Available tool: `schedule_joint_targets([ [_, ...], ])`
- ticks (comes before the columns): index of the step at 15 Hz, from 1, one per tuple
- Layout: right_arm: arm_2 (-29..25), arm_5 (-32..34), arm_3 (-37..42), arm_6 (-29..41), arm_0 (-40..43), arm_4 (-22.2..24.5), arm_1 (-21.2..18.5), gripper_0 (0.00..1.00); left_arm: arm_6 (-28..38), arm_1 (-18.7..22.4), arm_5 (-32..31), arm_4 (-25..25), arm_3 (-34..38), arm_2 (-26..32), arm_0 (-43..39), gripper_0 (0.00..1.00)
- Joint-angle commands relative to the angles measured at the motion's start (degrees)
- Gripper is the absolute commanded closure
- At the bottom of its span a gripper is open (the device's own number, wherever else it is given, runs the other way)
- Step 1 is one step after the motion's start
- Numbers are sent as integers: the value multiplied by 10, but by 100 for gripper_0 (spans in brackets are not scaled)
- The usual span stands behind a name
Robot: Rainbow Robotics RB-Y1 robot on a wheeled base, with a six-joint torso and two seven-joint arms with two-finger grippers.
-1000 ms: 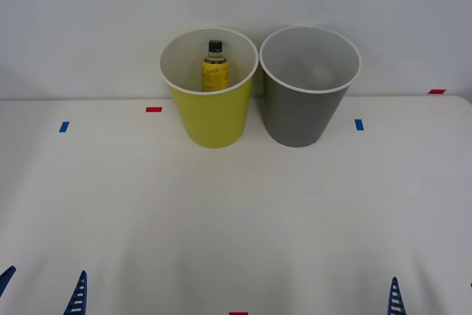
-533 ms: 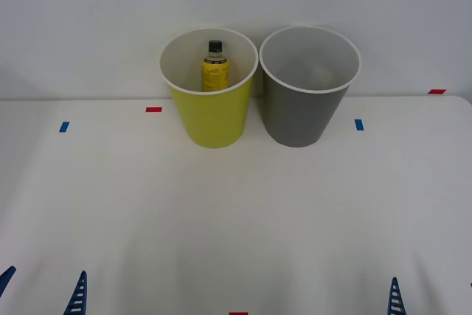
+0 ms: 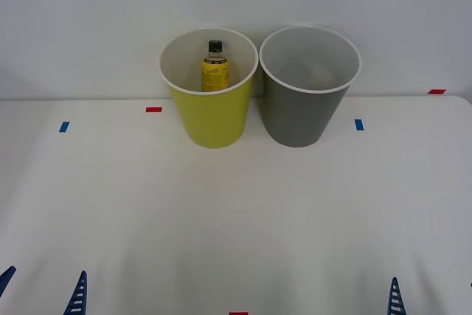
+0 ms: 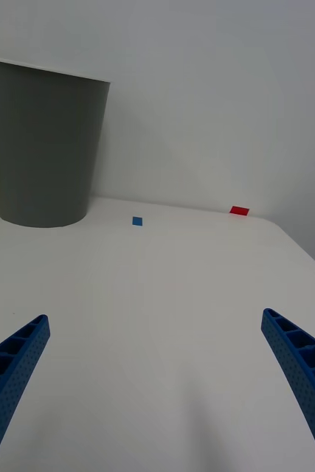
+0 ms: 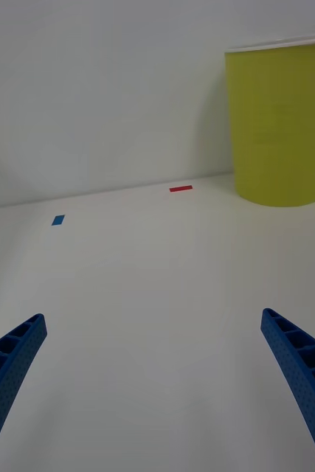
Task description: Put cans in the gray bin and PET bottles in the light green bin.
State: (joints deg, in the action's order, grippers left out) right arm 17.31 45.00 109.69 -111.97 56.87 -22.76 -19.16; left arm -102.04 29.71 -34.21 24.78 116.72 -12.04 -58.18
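The light green bin (image 3: pixel 212 117) and the gray bin (image 3: pixel 301 112) stand side by side at the back of the white table. A PET bottle (image 3: pixel 215 68) with a yellow label and black cap stands upright inside the light green bin. Low inside the gray bin is a pale patch (image 3: pixel 321 74) that I cannot identify; no cans are in view. My left gripper (image 3: pixel 40 289) and right gripper (image 3: pixel 433 296) hover open at the table's near edge, far from both bins, holding nothing. The left wrist view shows the light green bin (image 5: pixel 282 125), the right wrist view the gray bin (image 4: pixel 43 147).
Small tape marks lie on the table: red (image 3: pixel 153 109) and blue (image 3: pixel 64 127) at the left, blue (image 3: pixel 359 124) and red (image 3: pixel 436 91) at the right, red (image 3: pixel 238 313) at the front edge. A plain wall rises just behind the bins.
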Motion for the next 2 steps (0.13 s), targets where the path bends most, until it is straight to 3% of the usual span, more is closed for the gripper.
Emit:
schedule_joint_targets([
  [1,0,0,0,0,0,0,0,0,0,0,0,0,0,0,0,0],
  [2,0,0,0,0,0,0,0,0,0,0,0,0,0,0,0,0],
])
